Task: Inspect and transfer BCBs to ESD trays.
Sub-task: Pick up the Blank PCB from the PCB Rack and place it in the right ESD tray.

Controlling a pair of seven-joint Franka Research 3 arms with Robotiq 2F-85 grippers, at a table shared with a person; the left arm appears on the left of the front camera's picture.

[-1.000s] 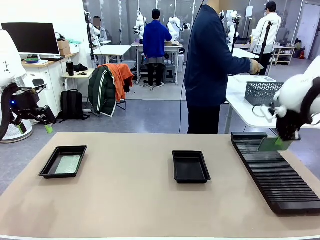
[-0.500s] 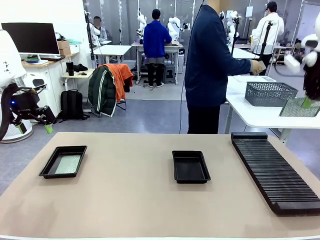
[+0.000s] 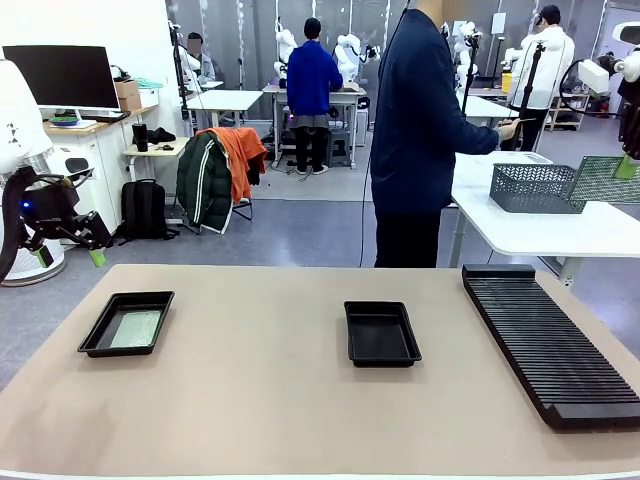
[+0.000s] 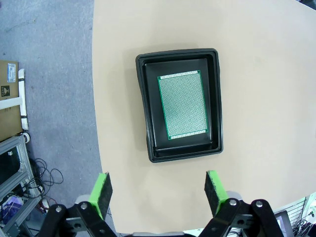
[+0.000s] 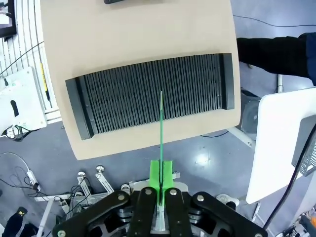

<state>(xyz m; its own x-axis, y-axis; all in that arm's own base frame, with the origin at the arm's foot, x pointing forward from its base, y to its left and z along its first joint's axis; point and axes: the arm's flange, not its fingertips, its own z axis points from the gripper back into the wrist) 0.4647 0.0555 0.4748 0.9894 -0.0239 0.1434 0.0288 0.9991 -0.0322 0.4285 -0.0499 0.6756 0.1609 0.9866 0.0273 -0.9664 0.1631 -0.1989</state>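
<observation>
A BCB point(image 3: 137, 328) lies flat in the left ESD tray point(image 3: 96, 338); the middle ESD tray point(image 3: 381, 335) holds nothing. My left gripper point(image 3: 96, 257) hangs off the table's left side. In the left wrist view it point(image 4: 158, 191) stands open, high above that tray point(image 4: 143, 106) and its board point(image 4: 184, 105). My right gripper point(image 3: 629, 162) is high at the right edge, shut on a second BCB point(image 3: 603, 179). In the right wrist view this board point(image 5: 161, 126) shows edge-on, pinched between the shut fingers of the right gripper point(image 5: 161, 178), far above the rack.
A long black slotted rack point(image 3: 548, 340) point(image 5: 153, 94) lies along the table's right side. A person in dark blue point(image 3: 420, 130) stands at the far edge, facing a white side table point(image 3: 530, 228) with a grey mesh basket point(image 3: 534, 186). The person's trouser leg shows beside the rack.
My right arm has lifted the BCB from just above the rack up to the upper right. The left arm has stayed still.
</observation>
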